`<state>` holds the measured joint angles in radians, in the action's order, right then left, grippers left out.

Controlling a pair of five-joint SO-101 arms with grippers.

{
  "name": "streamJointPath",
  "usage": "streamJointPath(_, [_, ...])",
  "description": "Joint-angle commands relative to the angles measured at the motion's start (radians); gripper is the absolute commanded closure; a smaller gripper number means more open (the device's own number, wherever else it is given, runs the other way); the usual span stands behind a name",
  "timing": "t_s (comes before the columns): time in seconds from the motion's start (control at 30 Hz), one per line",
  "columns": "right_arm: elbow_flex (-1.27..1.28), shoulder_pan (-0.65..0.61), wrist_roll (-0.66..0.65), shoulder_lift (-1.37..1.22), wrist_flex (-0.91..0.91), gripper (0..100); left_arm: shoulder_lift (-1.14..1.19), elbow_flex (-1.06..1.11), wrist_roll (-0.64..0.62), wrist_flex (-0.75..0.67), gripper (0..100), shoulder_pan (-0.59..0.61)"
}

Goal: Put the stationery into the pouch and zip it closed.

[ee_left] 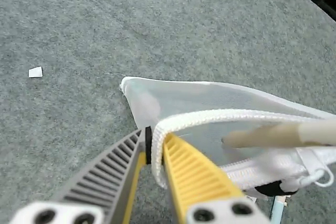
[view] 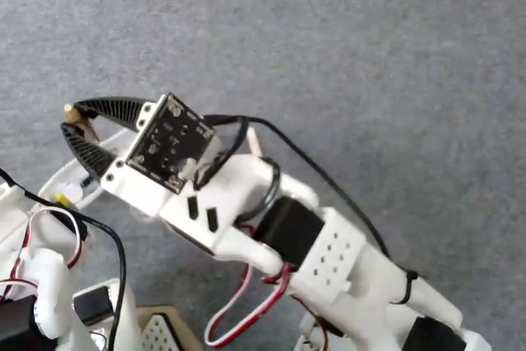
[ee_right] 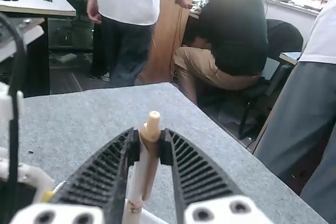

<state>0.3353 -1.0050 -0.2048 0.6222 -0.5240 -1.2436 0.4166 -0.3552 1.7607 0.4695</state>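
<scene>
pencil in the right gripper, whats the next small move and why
Probably push the pencil deeper into the pouch before letting go: the right gripper is shut on it, the left gripper pinches the zip edge open, and its tip sits just inside the opening.

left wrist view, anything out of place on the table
A small white scrap lies alone on the grey table, apart from the pouch, like stray litter. The pencil at the pouch's open mouth looks fine.
</scene>
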Motion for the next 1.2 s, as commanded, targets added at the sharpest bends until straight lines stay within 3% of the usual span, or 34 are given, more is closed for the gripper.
streamJointPath(0.0, [-0.005,0.020,-0.011,0.039,0.000,97.5,0.002,-0.030,0.006,-0.002,97,-0.010])
streamJointPath(0.2, [-0.008,0.020,-0.005,0.058,-0.149,80.8,0.002,-0.030,0.006,-0.002,97,-0.010])
streamJointPath(0.6, [-0.024,0.029,-0.005,0.087,-0.164,81.5,0.002,-0.030,0.006,-0.002,97,-0.010])
streamJointPath(0.77, [-0.024,0.180,0.012,0.107,-0.235,81.5,0.005,-0.039,0.006,0.000,97,-0.010])
streamJointPath(0.9, [-0.019,0.359,0.126,0.157,-0.338,81.2,0.009,-0.094,0.002,0.002,97,-0.016])
streamJointPath(1.17, [0.114,0.491,0.146,0.232,-0.493,81.3,0.068,-0.294,-0.094,0.002,97,-0.228])
